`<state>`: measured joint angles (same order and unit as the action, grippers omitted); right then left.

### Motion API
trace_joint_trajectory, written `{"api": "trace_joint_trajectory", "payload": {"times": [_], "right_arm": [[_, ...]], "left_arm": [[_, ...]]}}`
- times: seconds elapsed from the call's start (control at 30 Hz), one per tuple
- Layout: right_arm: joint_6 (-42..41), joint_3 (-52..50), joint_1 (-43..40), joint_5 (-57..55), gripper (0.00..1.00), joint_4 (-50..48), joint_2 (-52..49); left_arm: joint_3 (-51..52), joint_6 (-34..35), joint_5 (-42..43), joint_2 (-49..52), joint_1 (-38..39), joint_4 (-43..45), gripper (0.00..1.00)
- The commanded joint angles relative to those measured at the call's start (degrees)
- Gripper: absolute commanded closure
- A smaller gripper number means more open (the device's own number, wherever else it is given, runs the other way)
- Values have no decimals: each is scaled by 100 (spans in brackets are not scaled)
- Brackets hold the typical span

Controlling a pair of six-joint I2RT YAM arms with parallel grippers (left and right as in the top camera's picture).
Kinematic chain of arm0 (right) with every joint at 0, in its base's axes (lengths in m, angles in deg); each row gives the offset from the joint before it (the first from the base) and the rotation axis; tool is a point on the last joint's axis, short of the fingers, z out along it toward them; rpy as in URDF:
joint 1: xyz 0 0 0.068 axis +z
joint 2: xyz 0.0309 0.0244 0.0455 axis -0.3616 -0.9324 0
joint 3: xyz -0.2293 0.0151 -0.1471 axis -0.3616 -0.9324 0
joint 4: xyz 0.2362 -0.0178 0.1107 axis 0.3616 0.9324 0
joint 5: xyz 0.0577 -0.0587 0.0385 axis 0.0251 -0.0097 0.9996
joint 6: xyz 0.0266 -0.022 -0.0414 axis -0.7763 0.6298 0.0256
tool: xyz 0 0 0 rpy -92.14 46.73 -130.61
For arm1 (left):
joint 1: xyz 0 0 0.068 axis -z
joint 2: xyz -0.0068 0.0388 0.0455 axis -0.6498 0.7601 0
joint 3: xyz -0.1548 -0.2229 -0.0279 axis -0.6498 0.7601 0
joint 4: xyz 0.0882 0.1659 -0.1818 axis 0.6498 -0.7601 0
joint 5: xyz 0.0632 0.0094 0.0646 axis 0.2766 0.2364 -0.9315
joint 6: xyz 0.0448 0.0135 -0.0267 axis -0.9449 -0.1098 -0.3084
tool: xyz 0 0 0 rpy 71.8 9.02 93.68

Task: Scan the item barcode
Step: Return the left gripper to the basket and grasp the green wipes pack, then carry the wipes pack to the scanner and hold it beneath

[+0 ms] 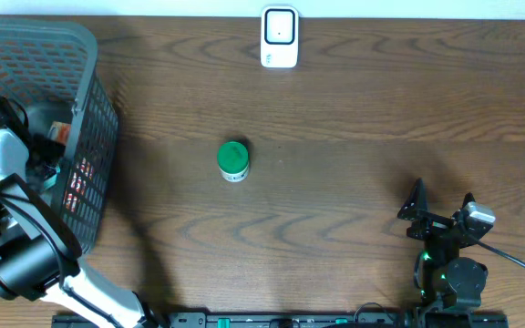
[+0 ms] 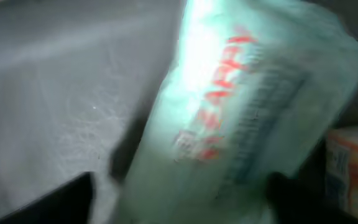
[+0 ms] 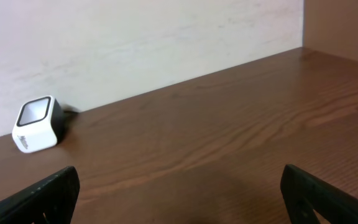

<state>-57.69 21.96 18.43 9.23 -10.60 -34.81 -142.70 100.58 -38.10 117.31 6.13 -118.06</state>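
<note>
**Soft packet to be taken from the basket**

On the surface (image 1: 354, 118), at the left edge of the overhead frame, the grey basket (image 1: 87, 46) is entered from above by the bent left arm (image 1: 16, 246). Inside it, filling the wrist view, a pale packet (image 2: 247, 106) with red lettering is seen. It is judged light, soft and slippery, best pinched across its flat middle. The left claw (image 2: 169, 202) is right at it, still open but closing, and has not clamped it yet. The right claw (image 1: 442, 196), lower right, is held spread and empty.
</note>
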Motion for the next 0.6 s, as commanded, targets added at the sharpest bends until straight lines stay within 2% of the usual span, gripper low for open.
{"api": "trace_joint_trajectory", "payload": {"times": [0.0,0.03,0.07,0.3,0.57], "right_arm": [[-72,-7,-20,-9,1,22,35],[-72,-7,-20,-9,1,22,35],[-72,-7,-20,-9,1,22,35],[-72,-7,-20,-9,1,22,35],[-72,-7,-20,-9,1,22,35]], "left_arm": [[131,4,-96,306,-31,-101,81],[170,4,-96,315,-31,-125,91],[212,4,-98,315,-31,-162,92],[216,2,-103,-160,-31,-391,93],[197,4,-238,-2319,-31,-468,93]]}}
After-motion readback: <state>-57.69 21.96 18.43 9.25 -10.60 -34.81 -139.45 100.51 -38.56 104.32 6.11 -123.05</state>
